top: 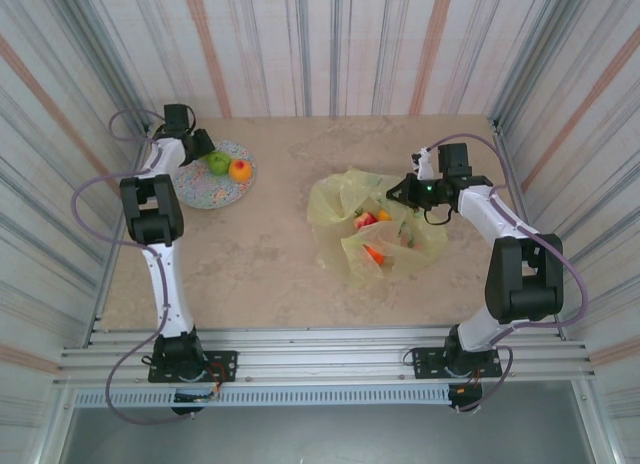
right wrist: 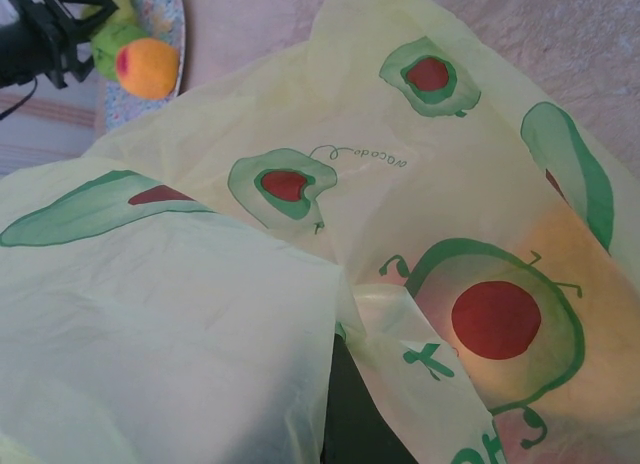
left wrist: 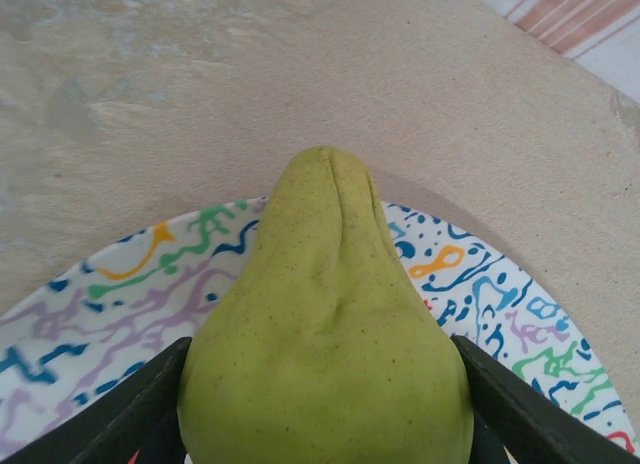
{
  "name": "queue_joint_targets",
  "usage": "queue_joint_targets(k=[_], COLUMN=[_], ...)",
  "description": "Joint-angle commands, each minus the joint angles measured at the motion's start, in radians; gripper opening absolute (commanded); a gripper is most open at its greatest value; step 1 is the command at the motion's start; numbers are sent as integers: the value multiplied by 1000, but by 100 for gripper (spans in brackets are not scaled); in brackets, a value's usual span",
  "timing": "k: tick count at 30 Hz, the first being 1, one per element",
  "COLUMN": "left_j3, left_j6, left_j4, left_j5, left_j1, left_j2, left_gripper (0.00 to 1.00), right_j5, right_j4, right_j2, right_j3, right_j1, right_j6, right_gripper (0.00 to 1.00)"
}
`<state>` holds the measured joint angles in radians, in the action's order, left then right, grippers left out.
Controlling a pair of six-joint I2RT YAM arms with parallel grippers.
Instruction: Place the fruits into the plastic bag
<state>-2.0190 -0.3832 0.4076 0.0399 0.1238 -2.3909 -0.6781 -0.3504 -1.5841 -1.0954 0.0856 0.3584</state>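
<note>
Left, pear (top: 217, 162) and peach (top: 240, 169) on plate (top: 200, 196); right, fruits (top: 366, 222) in plastic bag (top: 335, 206).

table (top: 270, 249): bare, open lane between plate (top: 198, 196) and bag (top: 335, 199)
plate: pear (left wrist: 330, 334) sits between left gripper (top: 203, 147) fingers (left wrist: 135, 414), no visible gap on either side
green apple: just beside pear, crowds its bag-side flank
plate left: left arm (top: 150, 209) and wall (top: 100, 134) close in
bag right: right gripper (top: 402, 192) clamped on rim, right arm (top: 520, 274) blocks that side
bag near/left: free table

Lab test booth: striped walls (top: 300, 44), aluminium-railed tabletop (top: 270, 264).
</note>
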Motion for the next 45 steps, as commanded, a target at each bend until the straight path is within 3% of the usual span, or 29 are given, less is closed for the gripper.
queue_joint_targets(k=[1,9,16,21,30,37,41,45], left_j3=[63,368,742,942,1149,1318,1349,1319], left_j6=[-23,-121,-178,-208,-141,-118,-105,-96], left_j4=[-37,-195,-347,-404,-322,-394,-488,-551], left_j5=[-28,0,-3,14,-53,-36,-5,8], left_j1=[17,10,-93,-229,-648,-918,-992,-1007], left_j2=[151,484,829,1037,1326,1360,1276,1147], left_gripper=[60,59,59,59,60,61,60,60], right_j5=[3,-8,-14,-15,-12,-9,-5,-3], right_j4=[-14,3,1,-1,-5,-8,-10,-17], right_j2=[9,7,-5,-13,-25,-33,-34,-33], right_j3=[-13,-18,-39,-53,-72,-98,-106,-107], right_j1=[5,7,10,11,16,20,30,39], right_j6=[1,14,17,16,14,11,14,13], right_gripper=[0,0,0,0,0,0,0,0])
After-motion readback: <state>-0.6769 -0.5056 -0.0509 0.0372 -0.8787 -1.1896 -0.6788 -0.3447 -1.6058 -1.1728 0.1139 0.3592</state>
